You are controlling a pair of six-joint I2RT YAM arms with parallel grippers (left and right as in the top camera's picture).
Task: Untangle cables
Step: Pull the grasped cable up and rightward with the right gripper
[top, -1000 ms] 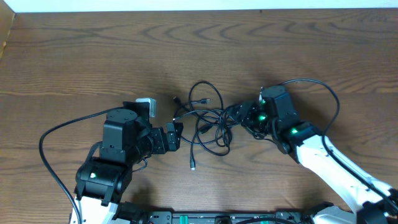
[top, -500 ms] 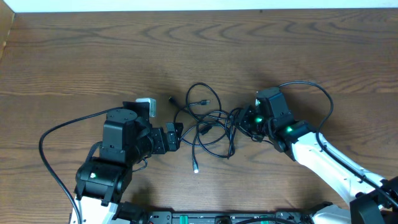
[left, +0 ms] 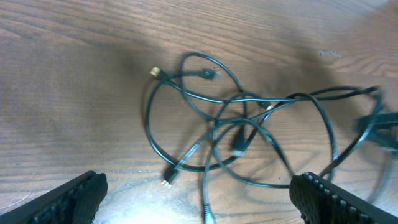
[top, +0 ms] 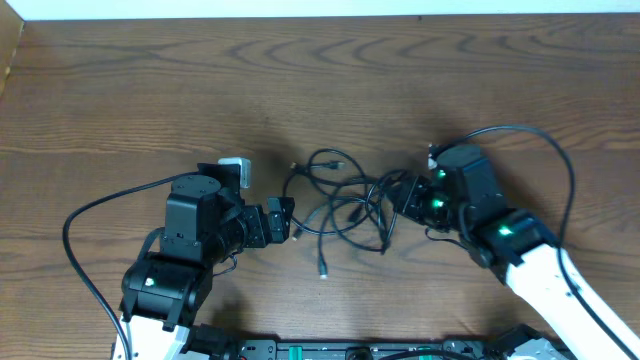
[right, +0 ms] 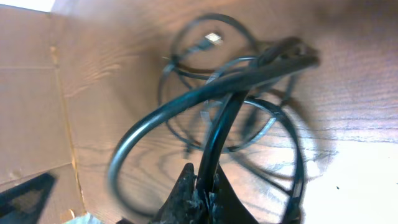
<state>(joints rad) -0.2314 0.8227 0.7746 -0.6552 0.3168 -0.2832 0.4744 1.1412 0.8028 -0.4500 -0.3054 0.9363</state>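
- Plainly, the right gripper [right: 199, 190] is pinched shut on a strand of the cables [top: 340, 200]. It grips at the edge of the tangle nearest the right arm, and in the wrist view a thick-looking loop rises from between its fingers, off the wood.
- Opposite, the left gripper [top: 283, 218] stands spread wide and holds nothing. It sits just beside the tangle on the side toward the left arm. In its own view the fingers frame the tangle without touching a cord.
- By my reading the task is at an early stage, since the cables form one knot. Several loops cross each other in the middle of the tangle, and I cannot tell how many cords there are.
- A few ends lie free. One plug [top: 323, 270] trails out of the tangle toward the robot's base, and another plug end [top: 292, 165] sticks out on the far corner of the tangle toward the left arm.
- Nothing has been drawn out and laid apart from the tangle. Left to do, I judge, is opening the central crossings and setting each cord down on its own.
- Under the tangle the table [top: 150, 90] is dark brown wood grain, flat, with some glare on the side nearest the left gripper.
- Well away from the tangle a cardboard panel [right: 31, 93] stands at the table's edge. A pale strip [top: 300, 8] runs along the far side, and little else of the room shows.
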